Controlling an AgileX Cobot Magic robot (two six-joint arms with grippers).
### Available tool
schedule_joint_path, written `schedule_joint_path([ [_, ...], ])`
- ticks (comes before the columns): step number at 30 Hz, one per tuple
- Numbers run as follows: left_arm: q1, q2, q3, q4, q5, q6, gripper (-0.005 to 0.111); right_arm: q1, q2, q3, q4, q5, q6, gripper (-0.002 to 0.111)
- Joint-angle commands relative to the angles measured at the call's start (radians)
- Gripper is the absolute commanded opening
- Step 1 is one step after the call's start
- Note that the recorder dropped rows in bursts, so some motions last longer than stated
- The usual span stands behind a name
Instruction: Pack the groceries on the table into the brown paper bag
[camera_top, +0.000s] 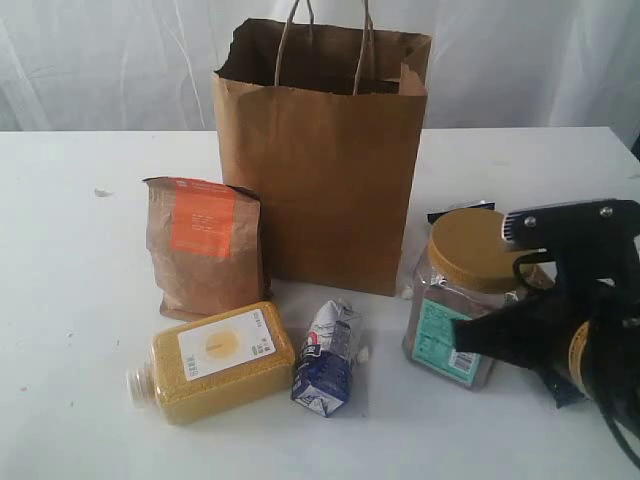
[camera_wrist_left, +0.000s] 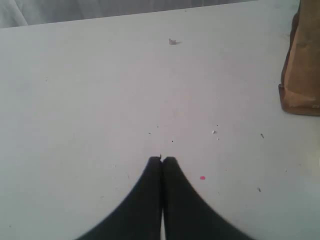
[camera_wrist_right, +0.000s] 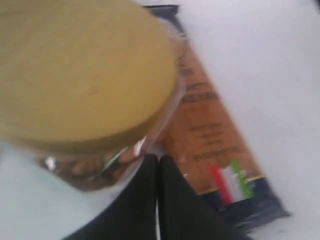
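Observation:
The tall brown paper bag (camera_top: 320, 170) stands open at the middle of the table (camera_top: 70, 300). In front of it are the brown pouch with an orange label (camera_top: 205, 250), the yellow grain bottle (camera_top: 220, 360) lying on its side, and the small blue-white carton (camera_top: 328, 362). On the right stands the yellow-lidded jar (camera_top: 465, 300) (camera_wrist_right: 85, 70). The spaghetti packet (camera_wrist_right: 210, 135) lies flat behind it. My right gripper (camera_top: 458, 334) (camera_wrist_right: 159, 157) is shut and empty, its tip at the jar's wall. My left gripper (camera_wrist_left: 161, 159) is shut over bare table. The tin is out of view.
In the left wrist view a brown paper side (camera_wrist_left: 301, 65) stands at the frame's edge; I cannot tell whether it is the pouch or the bag. A small scrap (camera_wrist_left: 173, 41) and specks lie on the white table (camera_wrist_left: 100, 100). White curtains hang behind.

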Motion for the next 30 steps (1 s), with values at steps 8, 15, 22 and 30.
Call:
schedule_joint_path([
  [8, -0.005, -0.004, 0.001, 0.0, -0.002, 0.003, 0.0, -0.006, -0.075, 0.008, 0.092, -0.408, -0.037, 0.0],
  [15, -0.005, -0.004, 0.001, 0.0, -0.002, 0.003, 0.0, -0.006, 0.126, -0.038, -0.016, -0.451, -0.033, 0.0],
  [22, -0.005, -0.004, 0.001, 0.0, -0.002, 0.003, 0.0, -0.006, 0.2, -0.053, -0.036, -0.096, -0.004, 0.0],
  [30, -0.005, -0.004, 0.001, 0.0, -0.002, 0.003, 0.0, -0.048, 0.202, -0.041, -0.211, 0.075, 0.069, 0.0],
])
